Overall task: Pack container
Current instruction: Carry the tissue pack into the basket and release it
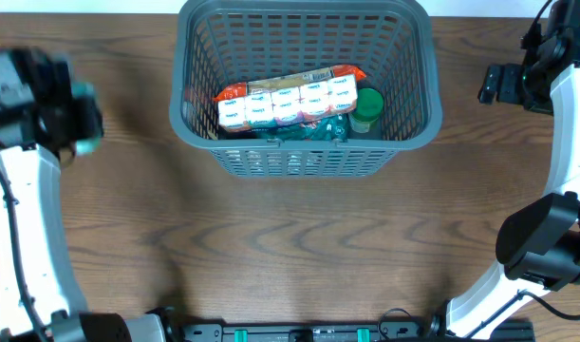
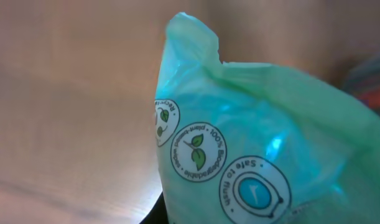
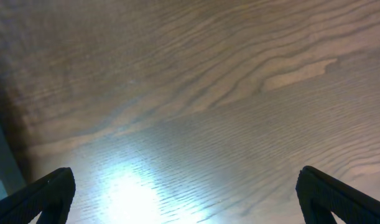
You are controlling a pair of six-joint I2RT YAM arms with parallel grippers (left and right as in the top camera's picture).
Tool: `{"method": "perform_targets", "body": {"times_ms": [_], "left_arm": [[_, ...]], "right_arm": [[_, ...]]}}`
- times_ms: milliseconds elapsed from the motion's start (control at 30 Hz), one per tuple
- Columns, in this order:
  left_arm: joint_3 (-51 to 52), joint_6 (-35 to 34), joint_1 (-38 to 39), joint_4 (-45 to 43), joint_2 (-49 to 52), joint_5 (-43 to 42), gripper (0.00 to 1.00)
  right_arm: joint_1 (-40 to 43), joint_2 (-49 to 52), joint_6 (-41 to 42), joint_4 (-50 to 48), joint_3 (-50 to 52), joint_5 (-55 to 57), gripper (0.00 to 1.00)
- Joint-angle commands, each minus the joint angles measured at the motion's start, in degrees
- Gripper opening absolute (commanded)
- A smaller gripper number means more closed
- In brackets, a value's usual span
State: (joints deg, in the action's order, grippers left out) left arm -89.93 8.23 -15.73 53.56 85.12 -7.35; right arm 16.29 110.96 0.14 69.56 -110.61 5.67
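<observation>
The container (image 1: 199, 123) is a dark grey slotted basket at the back middle of the table. In it lie a long pack of white rolls, a pack with orange ends (image 1: 290, 100), a green-capped bottle (image 1: 368, 104) and something teal under them. My left gripper (image 1: 78, 119) is at the far left, left of the container and blurred. It is shut on a pale green wipes pack (image 2: 258, 143) that covers much of the left wrist view and hides the fingers. My right gripper (image 3: 185, 199) is open and empty above bare wood, at the far right (image 1: 503, 84) of the container.
The wooden table (image 1: 290, 247) runs in front of the container. Both white arms rise along the left and right edges. A dark rail runs along the table's front edge (image 1: 290, 332).
</observation>
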Motion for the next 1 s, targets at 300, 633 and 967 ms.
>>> {"method": "perform_targets", "body": {"times_ms": [300, 633, 967], "left_arm": [[-25.66, 21.97, 29.73, -1.62, 5.99, 0.33, 0.06], [-25.66, 39.08, 45.24, -14.73, 21.29, 0.22, 0.06], [-25.38, 36.89, 52.19, -16.46, 35.95, -0.09, 0.06]], "right_arm": [[6.58, 0.33, 13.31, 0.11, 0.15, -3.04, 0.99], [11.76, 0.33, 13.31, 1.33, 0.15, -8.94, 0.99], [11.8, 0.33, 13.09, 3.41, 0.15, -8.92, 0.99]]}}
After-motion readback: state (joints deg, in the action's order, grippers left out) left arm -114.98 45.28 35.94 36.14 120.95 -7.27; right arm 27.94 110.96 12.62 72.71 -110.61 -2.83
